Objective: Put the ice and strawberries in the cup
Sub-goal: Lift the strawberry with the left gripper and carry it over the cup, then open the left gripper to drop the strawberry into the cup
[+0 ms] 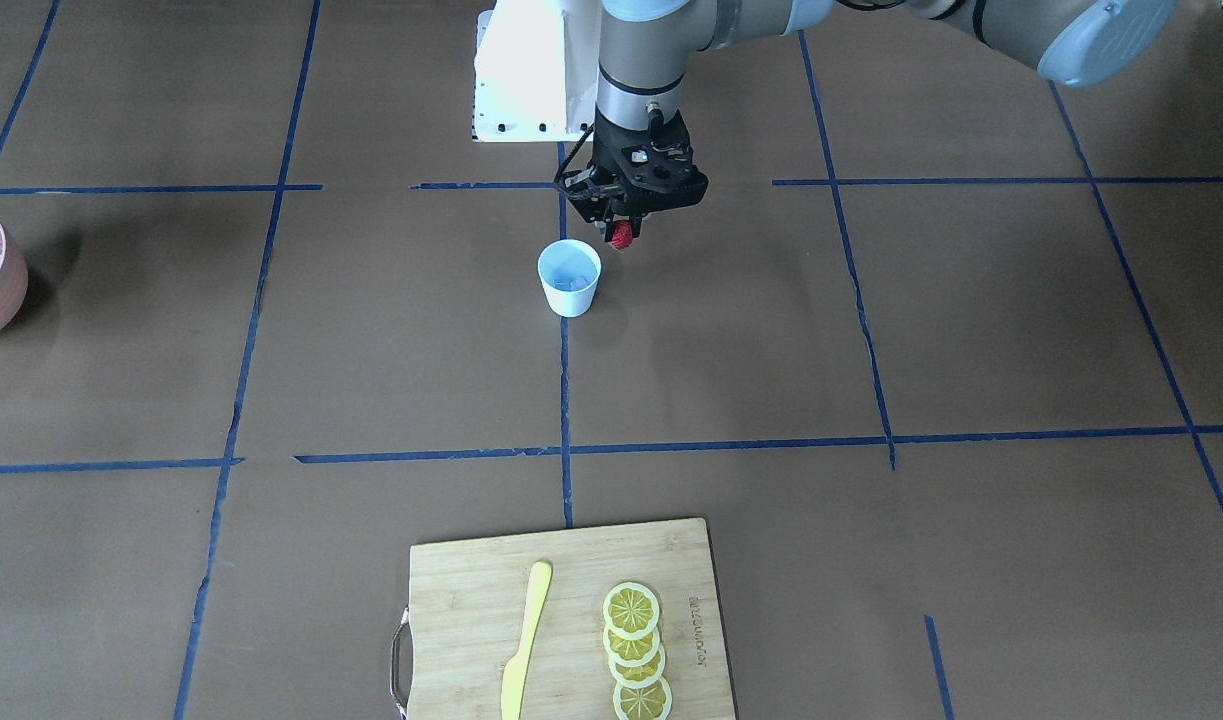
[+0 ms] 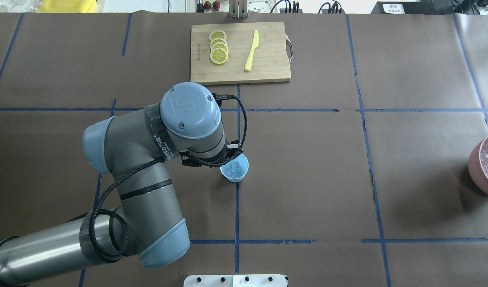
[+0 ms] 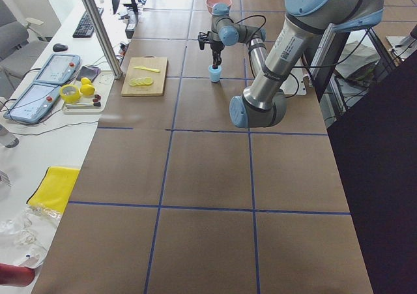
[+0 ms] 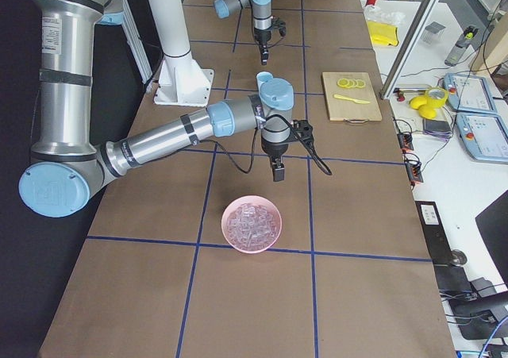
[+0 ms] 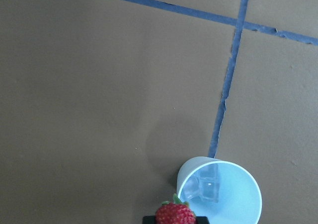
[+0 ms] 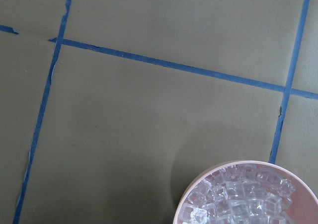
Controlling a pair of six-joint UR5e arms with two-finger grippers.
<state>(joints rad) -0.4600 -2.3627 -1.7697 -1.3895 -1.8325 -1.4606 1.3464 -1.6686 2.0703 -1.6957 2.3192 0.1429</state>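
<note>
My left gripper [image 1: 621, 228] pinches the strawberry [image 1: 622, 237] just beside the cup [image 1: 571, 300] (ice cubes [image 5: 208, 185] already inside), so next I'd centre over its mouth and release.

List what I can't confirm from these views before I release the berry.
Left gripper: overhead, its own arm covers it and the strawberry; the left wrist view's bottom edge cuts off the jaws.
Right gripper: shows only in exterior right, too small to tell open or shut.
Bowl: cut by the frame edge in front-facing and overhead views.
</note>
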